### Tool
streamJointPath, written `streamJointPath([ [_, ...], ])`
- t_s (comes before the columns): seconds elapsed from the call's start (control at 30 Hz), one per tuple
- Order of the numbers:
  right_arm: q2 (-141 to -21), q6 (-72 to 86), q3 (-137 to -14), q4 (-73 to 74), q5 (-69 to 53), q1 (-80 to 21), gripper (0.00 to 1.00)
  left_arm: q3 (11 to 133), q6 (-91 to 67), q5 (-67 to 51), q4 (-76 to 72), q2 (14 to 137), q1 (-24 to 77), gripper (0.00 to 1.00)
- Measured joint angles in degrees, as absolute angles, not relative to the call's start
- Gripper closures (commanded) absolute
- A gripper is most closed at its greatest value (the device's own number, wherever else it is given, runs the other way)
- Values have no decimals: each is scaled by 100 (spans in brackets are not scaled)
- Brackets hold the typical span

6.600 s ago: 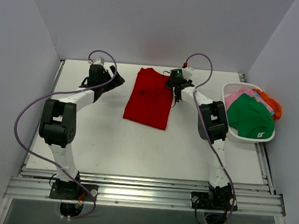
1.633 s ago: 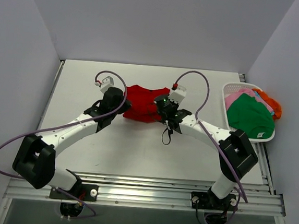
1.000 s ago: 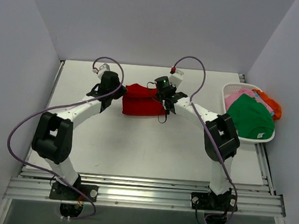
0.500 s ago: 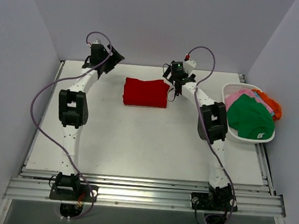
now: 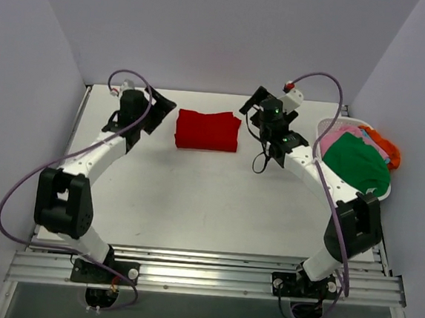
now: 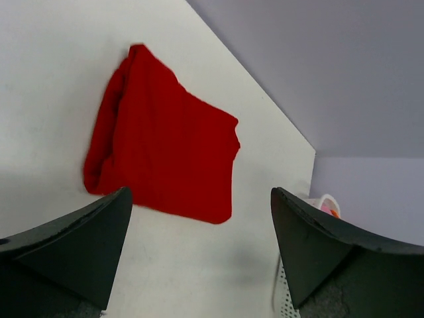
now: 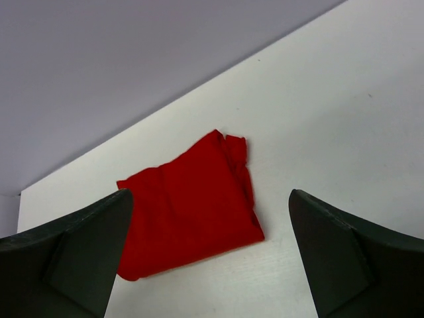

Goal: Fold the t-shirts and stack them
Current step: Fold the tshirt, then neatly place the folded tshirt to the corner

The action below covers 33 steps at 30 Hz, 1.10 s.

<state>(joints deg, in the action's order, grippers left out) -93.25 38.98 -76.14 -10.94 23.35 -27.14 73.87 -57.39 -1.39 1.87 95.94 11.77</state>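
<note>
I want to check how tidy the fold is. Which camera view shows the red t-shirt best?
The left wrist view: the red t-shirt lies whole and large there, with its layered fold edge visible. The right wrist view also shows it almost whole, slightly smaller. The top view shows it small, as a rectangle.

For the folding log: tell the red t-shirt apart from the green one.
The red t-shirt lies folded into a neat rectangle; the green t-shirt is a loose unfolded heap. Red sits on the table; green in the white basket atop a pink shirt. The red one looks plain; the green one has a small white mark.
</note>
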Motion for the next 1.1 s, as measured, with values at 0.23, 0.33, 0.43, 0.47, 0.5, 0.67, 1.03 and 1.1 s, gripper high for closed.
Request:
streamJointPath([
  [0.23, -8230, 4115, -6049, -1002, 2421, -2668, 0, 5166, -7363, 823, -843, 9063, 1933, 6],
  [0.33, -7601, 4191, -5496, -891, 2475, -2665, 0, 5155, -7802, 1013, -1114, 9819, 2141, 6],
  [0.43, -6908, 4248, -5124, -838, 2539, -2665, 0, 5376, -8088, 1096, -1500, 10589, 2303, 6],
  [0.47, -6722, 4274, -5057, -843, 2556, -2665, 0, 5535, -8243, 1098, -1767, 10851, 2335, 6],
  [0.5, -6556, 4305, -4991, -849, 2576, -2665, 0, 5725, -8287, 1118, -1914, 11017, 2355, 6],
  [0.67, -6128, 4353, -4718, -858, 2692, -2665, 0, 6324, -8497, 1216, -2263, 11642, 2349, 6],
  [1.03, -6169, 4344, -4644, -856, 2766, -2665, 0, 7022, -8427, 1052, -2283, 12387, 2176, 98],
  [1.1, -6206, 4344, -4619, -875, 2764, -2663, 0, 7391, -8287, 864, -2239, 12630, 2005, 98],
])
